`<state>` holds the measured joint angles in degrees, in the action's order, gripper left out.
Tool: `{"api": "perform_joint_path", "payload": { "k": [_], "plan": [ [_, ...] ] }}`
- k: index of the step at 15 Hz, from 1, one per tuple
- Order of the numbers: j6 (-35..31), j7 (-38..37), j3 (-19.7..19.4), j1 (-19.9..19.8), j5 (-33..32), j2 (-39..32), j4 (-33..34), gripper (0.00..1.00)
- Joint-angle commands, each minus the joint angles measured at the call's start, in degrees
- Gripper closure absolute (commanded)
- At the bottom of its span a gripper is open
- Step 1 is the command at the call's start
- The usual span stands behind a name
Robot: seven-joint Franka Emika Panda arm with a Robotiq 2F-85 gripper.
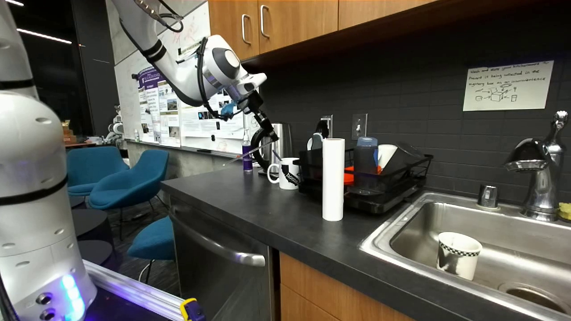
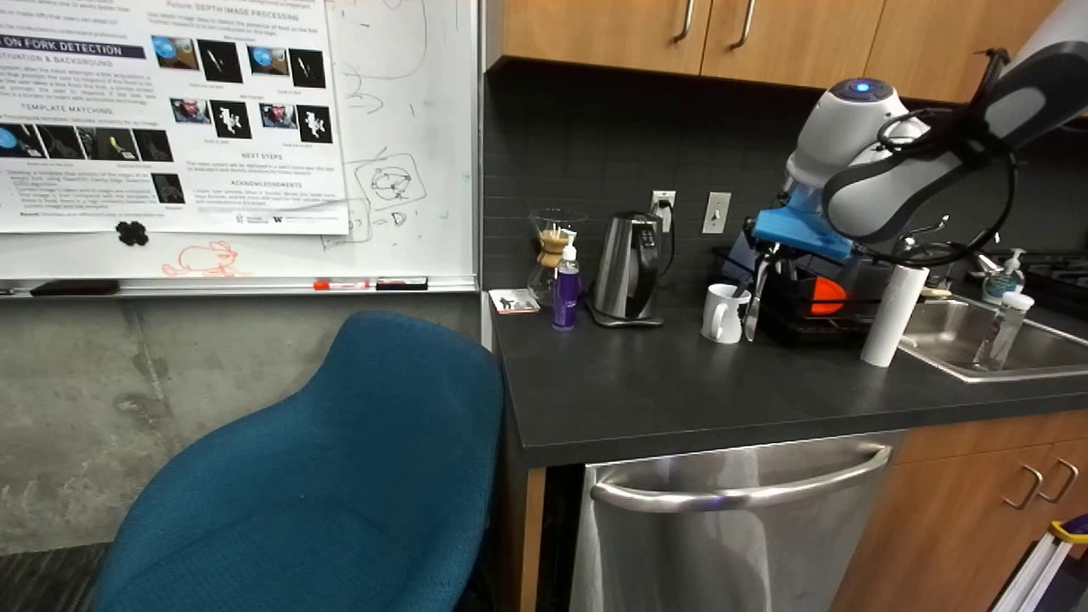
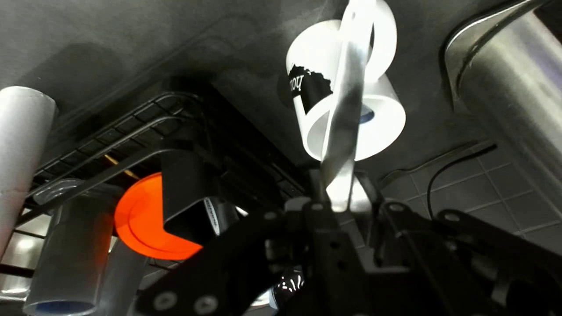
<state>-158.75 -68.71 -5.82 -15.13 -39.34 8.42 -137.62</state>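
Observation:
My gripper (image 1: 273, 134) is shut on the end of a long shiny metal knife (image 1: 248, 154), which also shows in the wrist view (image 3: 348, 101). The knife slants out from the fingertips (image 3: 344, 188) above the counter. In an exterior view the knife (image 2: 755, 304) hangs down beside a white mug (image 2: 721, 316). The mug stands upright on the dark counter, shows a black print (image 1: 292, 177), and has a dark blue utensil (image 1: 276, 155) in it. In the wrist view the knife passes in front of the mug (image 3: 317, 50); whether they touch is unclear.
A black dish rack (image 1: 408, 174) with an orange item (image 3: 147, 219) and cups stands beside the mug. A white cylinder (image 1: 333, 178) stands before it. A steel kettle (image 2: 625, 272) and purple bottle (image 2: 565, 293) stand near the wall. A cup (image 1: 457, 256) is in the sink (image 1: 379, 240).

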Motion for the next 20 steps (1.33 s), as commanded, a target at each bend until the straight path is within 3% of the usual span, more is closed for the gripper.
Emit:
{"api": "perform_joint_path", "payload": {
  "k": [1,11,15,20],
  "plan": [
    [-0.9,-6.8,1.0,-1.2,-6.2,1.4,0.7,0.95],
    [-0.3,-24.0,0.9,-2.4,-21.2,3.1,3.3,0.95],
    [1.0,-31.3,1.0,-3.1,-24.6,3.2,4.5,0.95],
    [4.7,-41.1,1.6,-3.5,-33.6,2.9,7.3,0.95]
  ]
}}
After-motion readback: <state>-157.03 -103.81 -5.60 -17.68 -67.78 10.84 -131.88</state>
